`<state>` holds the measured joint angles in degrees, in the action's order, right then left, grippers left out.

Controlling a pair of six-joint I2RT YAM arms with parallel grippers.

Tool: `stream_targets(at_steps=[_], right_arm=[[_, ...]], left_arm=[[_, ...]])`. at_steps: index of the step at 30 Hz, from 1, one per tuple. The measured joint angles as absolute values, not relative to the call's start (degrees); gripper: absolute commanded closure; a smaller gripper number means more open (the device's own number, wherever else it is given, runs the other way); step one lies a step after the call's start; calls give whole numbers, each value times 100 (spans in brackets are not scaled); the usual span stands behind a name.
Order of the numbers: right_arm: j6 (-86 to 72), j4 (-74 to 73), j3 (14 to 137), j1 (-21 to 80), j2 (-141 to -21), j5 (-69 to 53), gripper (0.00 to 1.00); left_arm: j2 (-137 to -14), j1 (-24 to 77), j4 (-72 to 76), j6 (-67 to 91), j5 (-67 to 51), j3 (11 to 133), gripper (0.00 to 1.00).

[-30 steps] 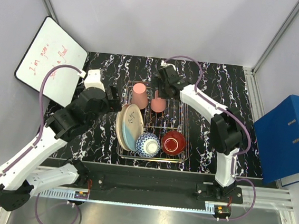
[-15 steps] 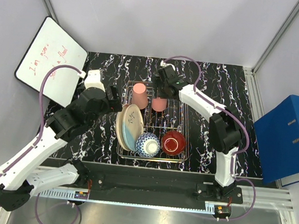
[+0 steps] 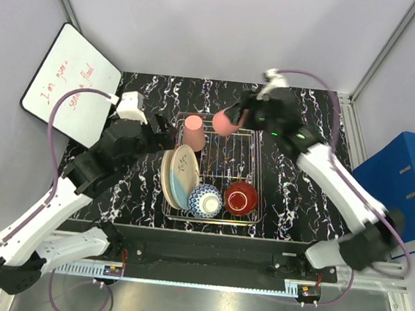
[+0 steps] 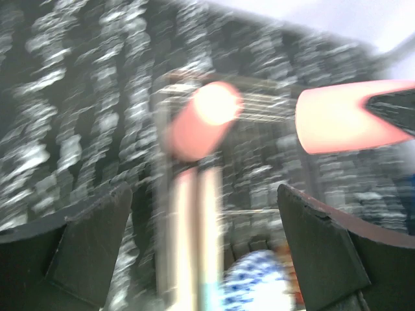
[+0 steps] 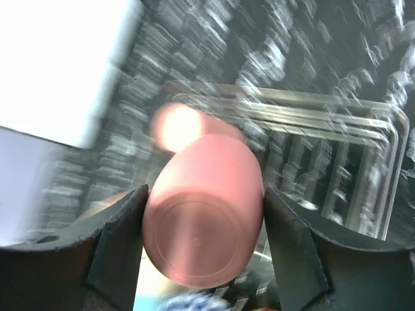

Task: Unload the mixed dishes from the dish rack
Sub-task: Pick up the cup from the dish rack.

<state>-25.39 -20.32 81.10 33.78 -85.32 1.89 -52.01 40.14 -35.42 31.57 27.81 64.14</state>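
Note:
My right gripper (image 3: 231,120) is shut on a salmon-pink cup (image 3: 222,123) and holds it tilted in the air over the back of the silver wire dish rack (image 3: 256,176). In the right wrist view the cup (image 5: 204,210) sits base-first between both fingers. The second pink cup (image 3: 193,132) stands in the rack's back left. Two cream plates (image 3: 178,176) stand on edge at the rack's left. The blue-white bowl (image 3: 205,200) and red bowl (image 3: 240,198) sit at its front. My left gripper (image 4: 204,194) is open and empty, just left of the rack near the plates (image 4: 191,240).
A whiteboard (image 3: 71,83) leans at the back left. A blue binder (image 3: 399,192) stands off the table's right side. The black marbled tabletop (image 3: 307,114) surrounds the rack.
My right gripper has lifted the pink cup out of the rack's back and the right arm has swung up and to the right. My left gripper has shifted slightly.

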Motion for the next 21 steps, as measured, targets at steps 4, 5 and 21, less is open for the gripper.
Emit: stream_targets(at_steps=[4,5,21], right_arm=[[-3664,-309,6871,2298,-6875,-1184,100],[-4027,268,6514,1981,-6626,-1459,100],[-6997,4062,4886,1671,-7131,-3830,100]], left_arm=[[-4606,3798,-2064,3332,1621,5837,1],[-4556,3647,-1758,3457,1219,5767,1],[-6438,2574,3924,6547,-3297,4998,1]])
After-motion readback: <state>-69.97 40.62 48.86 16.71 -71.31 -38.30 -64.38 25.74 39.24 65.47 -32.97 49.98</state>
